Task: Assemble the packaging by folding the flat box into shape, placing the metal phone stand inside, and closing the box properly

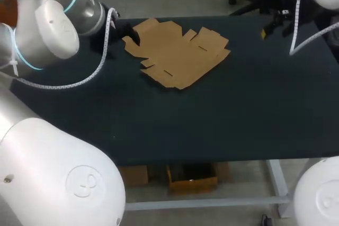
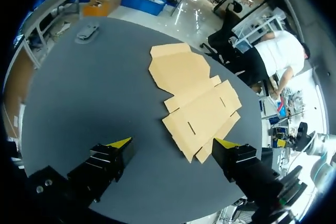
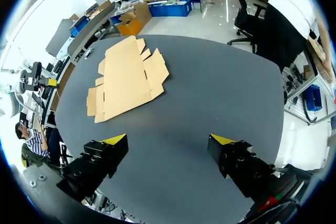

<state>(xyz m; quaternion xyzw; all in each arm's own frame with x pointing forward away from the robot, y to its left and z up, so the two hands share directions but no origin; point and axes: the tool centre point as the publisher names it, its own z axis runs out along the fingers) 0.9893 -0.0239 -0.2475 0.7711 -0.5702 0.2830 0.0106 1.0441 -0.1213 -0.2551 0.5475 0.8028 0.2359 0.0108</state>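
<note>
we found the flat box (image 1: 177,54) lying unfolded on the dark table (image 1: 228,120), toward its far side and left of the middle, with every flap spread out and none raised. our left gripper (image 2: 172,144) hung above the table with its fingers wide apart and nothing between them. the box lay just ahead of it, the nearest corner closer to one finger than the other. our right gripper (image 3: 168,139) was spread and empty too, well apart from the box, near the table's far right corner. a small grey object (image 2: 86,32) sat near the table's edge beyond the box. we took it for the metal phone stand, though it was too small to be sure.

we judged the step in hand to be the first fold, not yet begun. to do it well, we thought one gripper should press the main panel flat while the other slid a fingertip under a side flap and raised it along its score line. a light sheet like this would probably skate across the table if pushed from one side only, so the holding arm mattered as much as the lifting one. the right arm had the longer way to come, so we reckoned it should be brought close before anything was lifted.
</note>
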